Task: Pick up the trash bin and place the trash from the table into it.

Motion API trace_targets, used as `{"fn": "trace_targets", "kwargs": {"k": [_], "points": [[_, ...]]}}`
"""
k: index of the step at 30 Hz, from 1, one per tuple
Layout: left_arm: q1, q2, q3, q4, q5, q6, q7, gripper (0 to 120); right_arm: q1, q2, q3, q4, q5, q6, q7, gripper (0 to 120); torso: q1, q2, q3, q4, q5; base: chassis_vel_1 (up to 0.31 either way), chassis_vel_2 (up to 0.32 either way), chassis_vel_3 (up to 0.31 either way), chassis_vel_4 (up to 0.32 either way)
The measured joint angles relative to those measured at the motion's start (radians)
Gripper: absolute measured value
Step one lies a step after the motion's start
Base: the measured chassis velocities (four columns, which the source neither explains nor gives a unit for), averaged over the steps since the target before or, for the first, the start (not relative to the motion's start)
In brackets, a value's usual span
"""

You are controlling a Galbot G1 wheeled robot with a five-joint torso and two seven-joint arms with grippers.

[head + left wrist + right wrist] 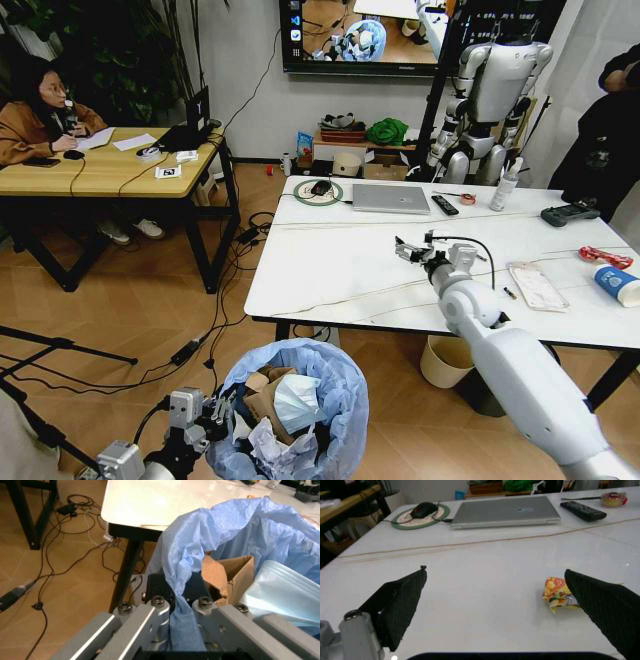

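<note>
Left gripper [172, 611] was pinched on the blue bag rim of the trash bin [330, 390], held off the table's [330, 270] front edge. Right gripper [505, 603] sat over the tabletop, fingers [400, 600] spread wide, one beside a yellow snack wrapper [556, 596], nothing held.

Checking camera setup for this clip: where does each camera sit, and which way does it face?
Head view: high, looking down over the table; both arms show.
Left wrist view: along the left gripper, clamped on the trash bin rim.
Right wrist view: low over the tabletop, between the open right gripper fingers, a snack wrapper beside one.
Shared: head and right wrist views both show the laptop.
</note>
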Motion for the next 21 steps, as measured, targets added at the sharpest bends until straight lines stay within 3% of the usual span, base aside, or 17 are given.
{"fn": "trace_targets", "kwargs": {"k": [21], "points": [[-0.002,-0.003,-0.001,0.003,0.000,-0.002,0.000,0,0.104,0.113,0.046,-0.285,-0.161,0.022,-0.053,100,0.000,0.000,0.000,-0.0002,0.0002,0.000,0.000,0.000,0.000]]}}
